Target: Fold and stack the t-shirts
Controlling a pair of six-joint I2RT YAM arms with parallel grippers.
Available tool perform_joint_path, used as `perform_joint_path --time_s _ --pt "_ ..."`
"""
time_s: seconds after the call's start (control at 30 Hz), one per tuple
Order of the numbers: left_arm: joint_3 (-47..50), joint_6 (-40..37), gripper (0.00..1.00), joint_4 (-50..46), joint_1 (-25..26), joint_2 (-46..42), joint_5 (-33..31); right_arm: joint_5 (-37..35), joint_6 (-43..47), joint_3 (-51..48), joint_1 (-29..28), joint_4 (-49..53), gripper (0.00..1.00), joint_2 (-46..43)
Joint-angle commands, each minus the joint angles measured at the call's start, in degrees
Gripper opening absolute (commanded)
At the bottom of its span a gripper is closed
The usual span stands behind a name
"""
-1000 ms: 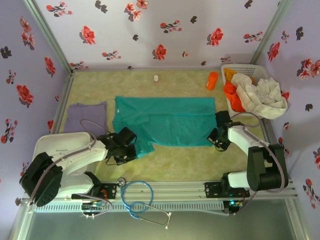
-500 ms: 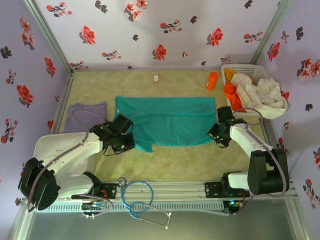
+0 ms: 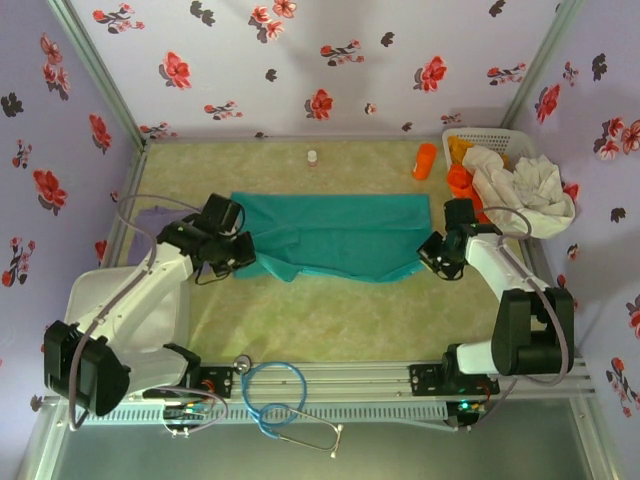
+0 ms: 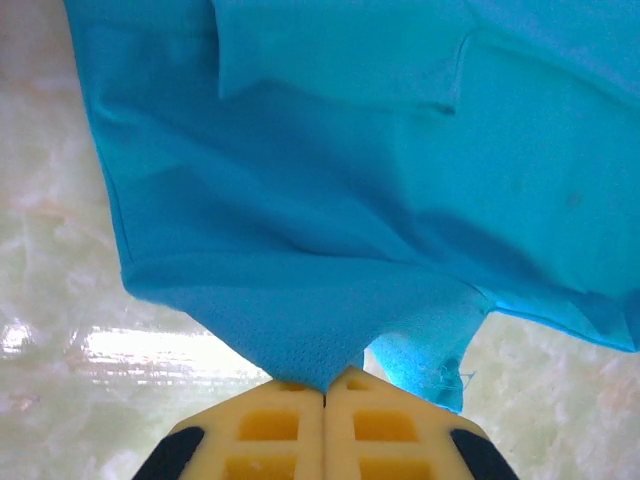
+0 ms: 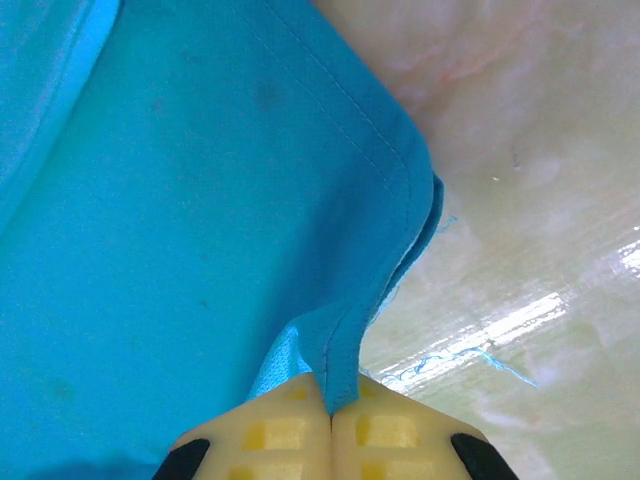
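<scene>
Blue-tubed stethoscope (image 3: 274,365), one, coiled on the metal rail at the near edge between the two arm bases.

Desk (image 3: 330,320), pale green marbled surface, bare between the rail and the shirt.

Left gripper (image 3: 238,258) (image 4: 325,385), one: jaws closed on the near-left corner of the teal t-shirt (image 3: 335,232). Its wrist view shows the yellow pads pressed together with a point of cloth pinched between them, a detail too small to read from above.

Right gripper (image 3: 432,255) (image 5: 330,395), one: jaws closed on the near-right corner of the same shirt. Its wrist view shows the stitched hem rising from the pads and a loose blue thread (image 5: 460,355) lying on the desk beside it.

Teal t-shirt (image 4: 330,200) (image 5: 180,200), one, spread crosswise mid-desk, far edge straight, near edge drawn up between the two grippers. The top view gives its whole outline; the left wrist view adds an overlapping layer with a seam.

Purple t-shirt (image 3: 148,216), one, flat at the left side, mostly covered by the left arm.

Small bottle (image 3: 313,157), one, upright by the far wall.

Orange cup (image 3: 425,160), one, far right, near the basket.

White basket (image 3: 480,133), one, far right corner, holding orange cloth (image 3: 460,180) and off-white cloth (image 3: 525,190); number of pieces cannot be told.
</scene>
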State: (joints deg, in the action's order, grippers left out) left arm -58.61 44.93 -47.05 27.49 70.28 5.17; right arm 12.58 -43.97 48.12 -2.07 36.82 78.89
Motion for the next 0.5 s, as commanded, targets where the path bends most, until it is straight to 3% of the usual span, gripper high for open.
perform_joint_path --time_s 0.0,0.47 --pt "-3.7 -5.2 0.00 -0.1 -1.8 2.4 0.8 2.9 0.6 3.0 1.4 1.5 0.00 2.0" --pt "-11.9 -14.4 0.00 3.8 -7.5 14.0 1.4 3.4 0.9 14.2 2.8 -1.2 0.01 12.5"
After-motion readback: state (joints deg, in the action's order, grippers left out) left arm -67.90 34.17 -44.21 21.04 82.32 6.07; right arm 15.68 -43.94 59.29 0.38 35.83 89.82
